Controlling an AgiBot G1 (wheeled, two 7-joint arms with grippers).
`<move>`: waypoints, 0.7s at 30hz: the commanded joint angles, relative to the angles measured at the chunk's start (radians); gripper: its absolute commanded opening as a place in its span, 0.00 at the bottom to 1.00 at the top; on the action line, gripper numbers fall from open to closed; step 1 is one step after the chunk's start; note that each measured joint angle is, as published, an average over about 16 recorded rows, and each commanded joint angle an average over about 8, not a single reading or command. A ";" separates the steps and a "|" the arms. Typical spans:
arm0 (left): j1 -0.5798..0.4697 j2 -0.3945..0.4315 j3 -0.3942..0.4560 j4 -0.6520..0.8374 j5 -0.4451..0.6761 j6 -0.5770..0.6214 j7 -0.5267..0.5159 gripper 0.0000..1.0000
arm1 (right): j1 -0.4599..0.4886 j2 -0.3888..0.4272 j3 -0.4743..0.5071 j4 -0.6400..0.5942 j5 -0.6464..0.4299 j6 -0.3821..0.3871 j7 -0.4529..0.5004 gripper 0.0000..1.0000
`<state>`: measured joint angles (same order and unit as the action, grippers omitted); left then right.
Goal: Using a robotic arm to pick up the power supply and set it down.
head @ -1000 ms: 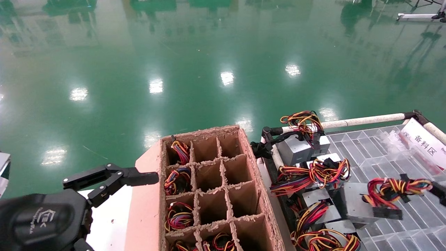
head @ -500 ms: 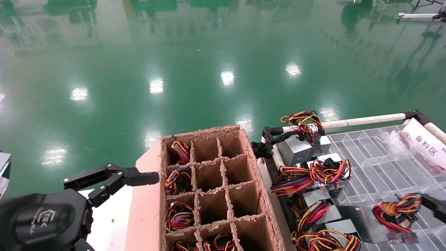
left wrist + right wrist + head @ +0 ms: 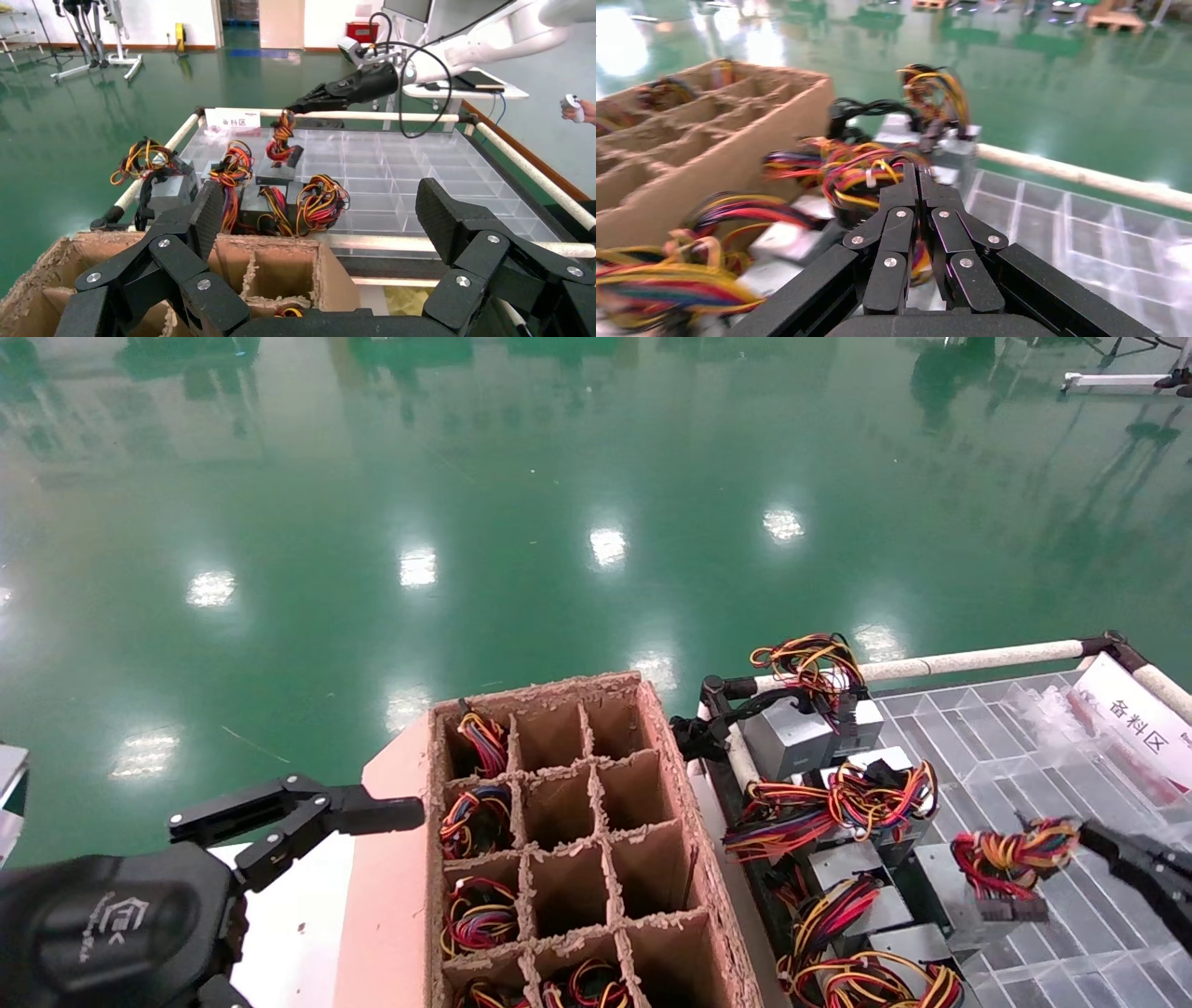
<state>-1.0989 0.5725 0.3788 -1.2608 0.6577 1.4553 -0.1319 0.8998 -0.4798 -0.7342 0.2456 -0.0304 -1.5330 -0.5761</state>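
Note:
My right gripper point(image 3: 1086, 833) is shut on the red, yellow and orange wire bundle point(image 3: 1010, 859) of a power supply. Its grey box point(image 3: 937, 889) hangs tilted just over the clear tray, beside the pile. In the right wrist view the shut gripper point(image 3: 917, 174) pinches the wire coil point(image 3: 859, 177), and the box is hidden behind the fingers. The left wrist view shows the white robotic arm point(image 3: 485, 38) holding that power supply point(image 3: 275, 172) from afar. My left gripper point(image 3: 307, 817) stays parked open, left of the cardboard box, with nothing in it point(image 3: 323, 217).
A brown cardboard box with dividers point(image 3: 684, 859) stands in the middle; several cells hold wired units. Other power supplies point(image 3: 792, 738) lie heaped along the clear gridded tray point(image 3: 1071, 933). A white padded rail point(image 3: 968, 660) and a white sign point(image 3: 1131, 719) border the tray.
The right gripper with the hanging power supply dipped towards the lower right half a second ago, then sank and moved left towards the pile. The left arm has not moved.

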 commanded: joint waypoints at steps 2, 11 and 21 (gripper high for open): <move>0.000 0.000 0.000 0.000 0.000 0.000 0.000 1.00 | 0.020 -0.019 -0.003 -0.024 -0.008 0.008 -0.002 0.95; 0.000 0.000 0.000 0.000 0.000 0.000 0.000 1.00 | 0.027 -0.024 -0.005 -0.030 -0.013 0.011 -0.002 1.00; 0.000 0.000 0.000 0.000 0.000 0.000 0.000 1.00 | 0.019 -0.019 -0.004 -0.024 -0.009 0.010 -0.002 1.00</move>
<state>-1.0988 0.5724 0.3787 -1.2606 0.6575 1.4552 -0.1319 0.9195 -0.4992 -0.7379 0.2209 -0.0398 -1.5235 -0.5784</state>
